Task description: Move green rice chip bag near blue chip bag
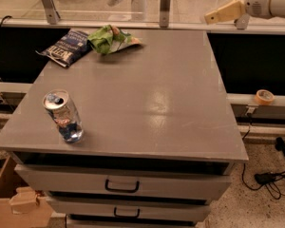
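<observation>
Gripper: 1, hung in the air past the bench's far right corner, tan tip pointing left, carrying nothing.
Gripper state: could not be told, wide or narrow.
Green rice chip bag: 1, crumpled, at the far left of the bench.
Blue chip bag: 1, flat, just left of the green bag, edges touching.
Can: 1, upright, near the front left corner, well apart from both bags.
Drawers: at least 3, under the bench.

Lab: drawer cabinet, floor cables; gripper top-rt.
</observation>
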Controlling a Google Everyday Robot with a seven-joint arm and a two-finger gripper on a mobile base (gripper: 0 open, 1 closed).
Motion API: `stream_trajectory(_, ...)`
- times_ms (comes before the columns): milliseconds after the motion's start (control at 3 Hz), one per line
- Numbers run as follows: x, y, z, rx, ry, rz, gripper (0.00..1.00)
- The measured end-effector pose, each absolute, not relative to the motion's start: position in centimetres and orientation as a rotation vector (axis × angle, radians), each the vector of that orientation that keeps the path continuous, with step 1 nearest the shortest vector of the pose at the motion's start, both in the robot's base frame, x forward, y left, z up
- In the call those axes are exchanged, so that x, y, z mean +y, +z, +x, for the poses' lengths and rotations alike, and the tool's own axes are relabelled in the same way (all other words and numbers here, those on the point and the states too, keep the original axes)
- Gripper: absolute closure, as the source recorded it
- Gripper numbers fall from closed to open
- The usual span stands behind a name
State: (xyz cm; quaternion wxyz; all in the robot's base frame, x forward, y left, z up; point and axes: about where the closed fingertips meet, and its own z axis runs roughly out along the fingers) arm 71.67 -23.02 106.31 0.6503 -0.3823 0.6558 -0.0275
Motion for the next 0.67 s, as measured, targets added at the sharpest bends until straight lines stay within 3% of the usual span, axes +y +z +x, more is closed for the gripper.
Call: stream_trajectory(667,-25.3,111.8,73.0,1.379,-0.206,-0.909,0.0)
